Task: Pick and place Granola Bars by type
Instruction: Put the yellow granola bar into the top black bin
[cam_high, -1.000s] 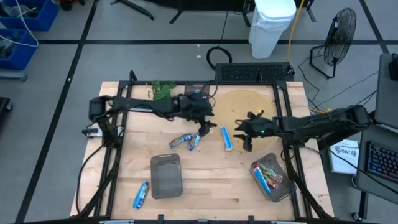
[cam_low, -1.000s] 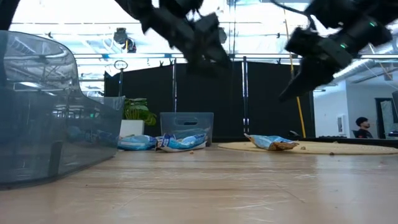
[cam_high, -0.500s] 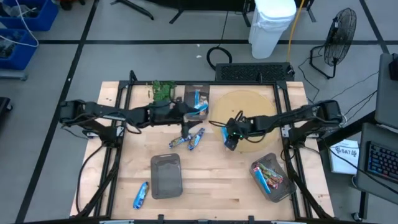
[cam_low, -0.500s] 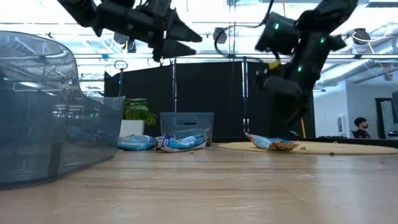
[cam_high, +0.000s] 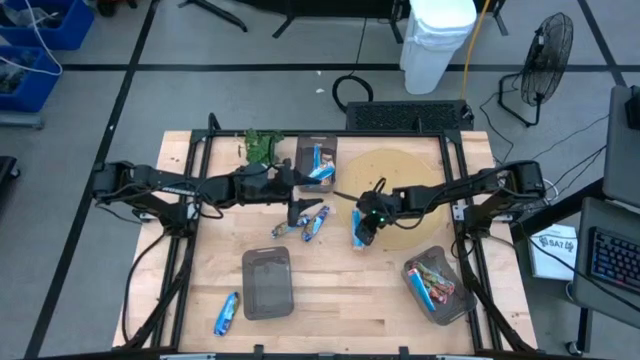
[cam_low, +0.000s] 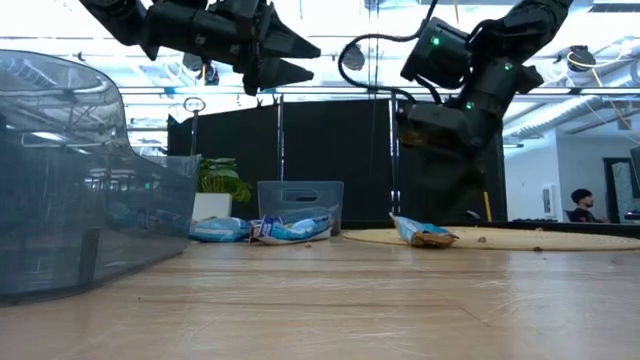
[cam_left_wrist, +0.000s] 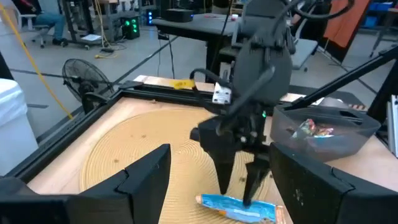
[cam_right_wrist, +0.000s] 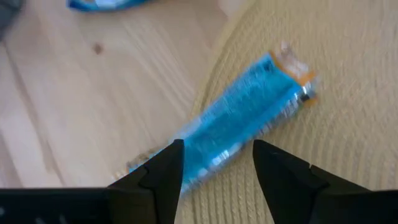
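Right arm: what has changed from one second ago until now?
It swung toward the table's middle and lowered its end effector, open, over the blue bar at the mat's edge; nothing gripped yet. The left end effector drew back slightly. The bins and other bars stayed.

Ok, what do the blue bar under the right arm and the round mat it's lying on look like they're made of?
The blue bar looks wrapped in glossy plastic film: shiny, with a crimped end. The round mat looks like woven straw or similar fibre, tan and matte, with fine concentric ribs; which fibre is unclear.
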